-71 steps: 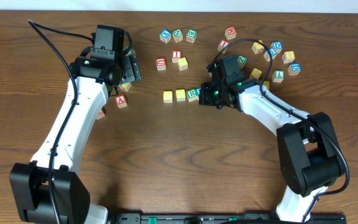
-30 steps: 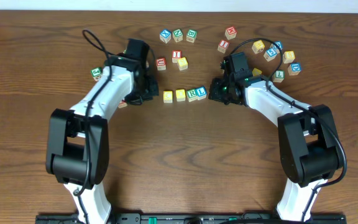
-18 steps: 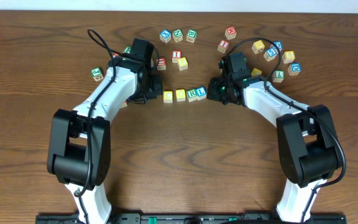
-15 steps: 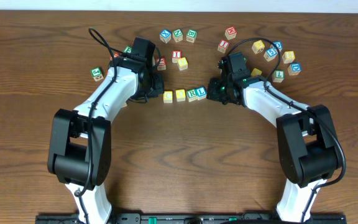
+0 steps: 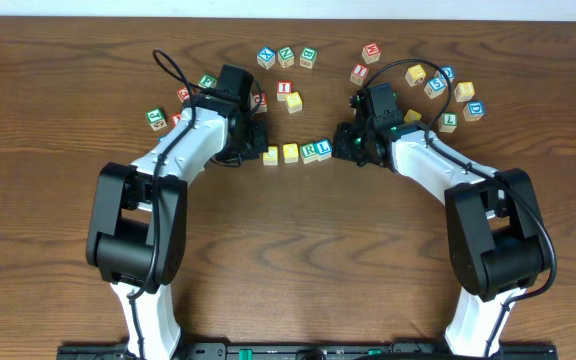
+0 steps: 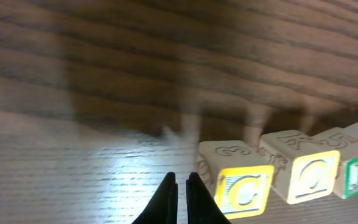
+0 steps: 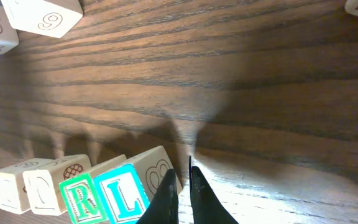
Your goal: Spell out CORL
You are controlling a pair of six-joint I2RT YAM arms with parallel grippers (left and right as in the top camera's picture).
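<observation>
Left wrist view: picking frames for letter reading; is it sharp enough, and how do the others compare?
Left wrist: soft and blurred, a pale glare patch on the table, yet the C cube reads. Right wrist: sharper, the L cube crisp, several fanned shadows behind it. Overhead: evenly lit, letters tiny.

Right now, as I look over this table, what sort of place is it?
Probably a robotics test bench, not a home: a left arm and a right arm fixed at a wooden table, toy letter cubes scattered about, and a row of four between the arms.

yellow C (image 6: 246,190), green R (image 7: 79,198), blue L (image 7: 122,196)
</observation>
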